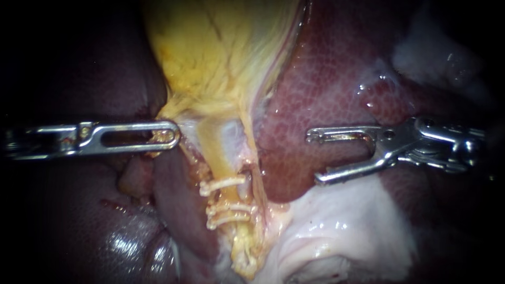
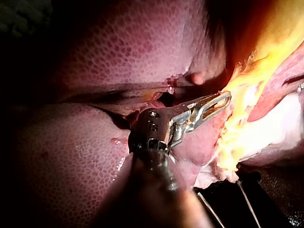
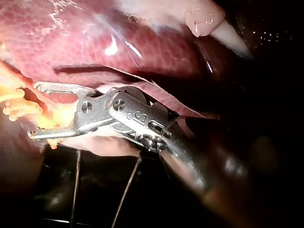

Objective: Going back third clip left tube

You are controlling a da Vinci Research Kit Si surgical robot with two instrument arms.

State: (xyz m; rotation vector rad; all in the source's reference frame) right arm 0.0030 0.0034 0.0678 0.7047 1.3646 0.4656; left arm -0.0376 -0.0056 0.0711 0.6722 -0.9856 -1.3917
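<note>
We are gripping the gallbladder [image 1: 221,58] with our left instrument [image 1: 167,134]. Three clips [image 1: 229,209] are sitting on the tube [image 1: 215,148]. Our right instrument [image 1: 313,158] is hovering well clear, jaws wide and empty, so the retreat looks nearly complete.

Your left instrument [image 1: 169,135] reaches in level from the left with its slotted claw closed flat, the tip pinching a bit of yellow tissue [image 1: 158,138]; from its own wrist camera the same instrument [image 2: 222,99] runs forward off the dark shaft and angles slightly to one side at the wrist joint. Your right instrument [image 1: 313,158] comes in from the right with its claw spread wide and holding nothing, one half level and the other slanting downward, and its wrist camera shows the same gape [image 3: 33,110].
</note>
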